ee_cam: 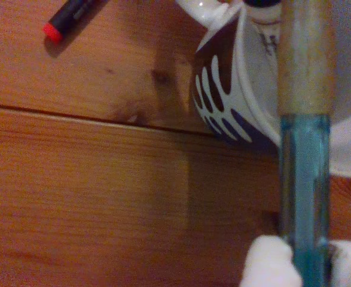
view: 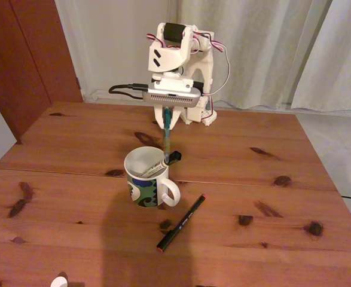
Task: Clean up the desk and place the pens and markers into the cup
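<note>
My gripper (view: 166,118) hangs over the cup (view: 145,182), shut on the teal-green pen (view: 166,139). The pen stands nearly upright with its lower end at the cup's rim. In the wrist view the teal pen (ee_cam: 304,179) runs up between my white fingertips (ee_cam: 269,263) toward the cup (ee_cam: 223,89). A white marker with a black cap (view: 163,162) leans inside the cup. A thin black pen with a red tip (view: 181,222) lies on the desk (view: 73,137) to the right of the cup in the fixed view; its red end (ee_cam: 54,31) shows at the wrist view's top left.
The arm's white base (view: 193,113) stands at the back of the desk, in front of pale curtains. A seam (ee_cam: 91,118) crosses the wood. A small white object (view: 58,281) sits at the desk's front edge.
</note>
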Motion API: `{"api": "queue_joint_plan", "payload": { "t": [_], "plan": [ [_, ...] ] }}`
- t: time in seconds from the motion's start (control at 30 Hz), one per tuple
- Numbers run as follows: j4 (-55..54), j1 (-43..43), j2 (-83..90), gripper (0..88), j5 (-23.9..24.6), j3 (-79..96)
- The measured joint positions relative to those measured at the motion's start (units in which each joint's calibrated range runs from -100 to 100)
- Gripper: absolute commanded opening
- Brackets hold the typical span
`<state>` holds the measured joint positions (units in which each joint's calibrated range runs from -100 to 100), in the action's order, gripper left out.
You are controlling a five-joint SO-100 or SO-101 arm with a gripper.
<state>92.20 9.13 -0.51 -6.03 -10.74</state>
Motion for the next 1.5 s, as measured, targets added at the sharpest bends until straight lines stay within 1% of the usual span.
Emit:
{"api": "queue_joint_plan", "payload": {
  "t": [0.33, 0.43, 0.57, 0.8, 0.97, 1.2, 1.33, 1.5],
  "plan": [
    [0.0, 1.5, 0.0, 0.8, 0.4, -0.3],
    [-2.5, 1.2, 0.0, 0.8, 3.3, -0.3],
    [-11.0, 1.3, 0.0, 0.8, 8.8, -0.3],
    [-22.7, 1.3, 0.0, 0.8, 15.2, -0.3],
    [-32.7, 1.3, 0.0, 0.8, 19.1, 7.4],
    [-48.1, -0.8, 0.0, 0.8, 19.8, 22.7],
    [-50.1, -0.7, 1.9, 0.8, 20.1, 26.5],
    [-50.0, -2.7, 6.7, 0.8, 20.9, 28.5]
  ]
}}
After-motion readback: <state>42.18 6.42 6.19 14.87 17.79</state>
